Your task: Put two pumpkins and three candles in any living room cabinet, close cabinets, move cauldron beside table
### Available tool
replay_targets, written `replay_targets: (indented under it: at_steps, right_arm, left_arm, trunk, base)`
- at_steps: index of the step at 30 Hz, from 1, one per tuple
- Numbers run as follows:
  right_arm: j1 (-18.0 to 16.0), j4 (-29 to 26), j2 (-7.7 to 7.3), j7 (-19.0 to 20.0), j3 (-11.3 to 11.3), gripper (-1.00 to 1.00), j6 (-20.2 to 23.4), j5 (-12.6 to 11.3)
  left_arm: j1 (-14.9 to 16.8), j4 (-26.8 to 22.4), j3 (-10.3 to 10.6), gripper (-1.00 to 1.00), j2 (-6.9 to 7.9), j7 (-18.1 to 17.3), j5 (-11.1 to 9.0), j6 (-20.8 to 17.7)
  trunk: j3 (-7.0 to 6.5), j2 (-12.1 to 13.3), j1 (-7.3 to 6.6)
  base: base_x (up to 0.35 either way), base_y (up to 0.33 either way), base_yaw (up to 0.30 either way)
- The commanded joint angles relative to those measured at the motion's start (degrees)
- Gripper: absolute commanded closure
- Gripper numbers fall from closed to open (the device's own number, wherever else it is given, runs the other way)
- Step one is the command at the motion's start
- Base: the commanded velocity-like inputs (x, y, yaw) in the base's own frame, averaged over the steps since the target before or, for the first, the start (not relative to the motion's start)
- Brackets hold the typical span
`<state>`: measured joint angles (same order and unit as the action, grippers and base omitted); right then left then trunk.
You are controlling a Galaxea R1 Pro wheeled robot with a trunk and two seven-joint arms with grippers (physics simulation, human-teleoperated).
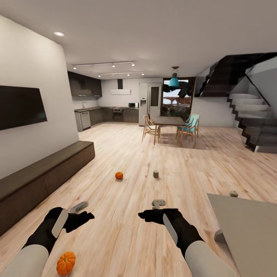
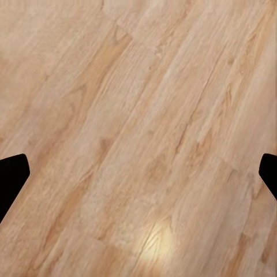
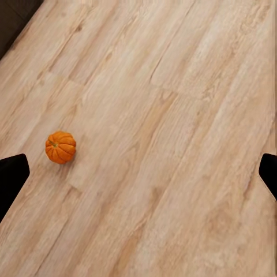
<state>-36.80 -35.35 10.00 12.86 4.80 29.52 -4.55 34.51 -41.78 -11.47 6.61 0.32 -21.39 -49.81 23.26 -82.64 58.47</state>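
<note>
I am at the gathering step, nothing picked up yet. A round orange pumpkin (image 1: 65, 262) lies on the light wood plank floor (image 1: 127, 234) at lower left, just beside my left arm; a second small orange pumpkin (image 1: 119, 175) sits mid-frame, with a short beige candle (image 1: 156, 174) to its right. Another candle (image 1: 234, 194) stands on the floor just beyond the pale grey table (image 1: 250, 231) at lower right. The long dark-brown cabinet (image 1: 42, 177) runs along the left wall, drawers shut. Both arms reach forward and low. The left tool (image 1: 79, 209) and right tool (image 1: 158, 204) both stand wide apart and empty. Next I judge I must lower the left tool over the nearest pumpkin
</note>
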Motion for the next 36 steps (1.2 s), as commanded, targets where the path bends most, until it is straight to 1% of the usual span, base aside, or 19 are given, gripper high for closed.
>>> replay_targets:
  at_steps: [1, 36]
  right_arm:
    - [0.0, -0.1, 0.00, -0.1, 0.0, -1.00, 0.3, -0.5]
    - [0.0, -0.1, 0.00, -0.1, 0.0, -1.00, 0.4, -0.5]
  left_arm:
    - [0.0, -0.1, -0.1, -1.00, -0.02, 0.0, -0.1, -0.3]
    - [0.0, -0.1, -0.3, -1.00, -0.02, 0.0, -0.1, -0.3]
  trunk:
    - [0.07, 0.0, 0.03]
    - [0.07, 0.0, 0.03]
  base:
    - [0.341, -0.071, 0.000]
    - [0.341, -0.088, 0.000]
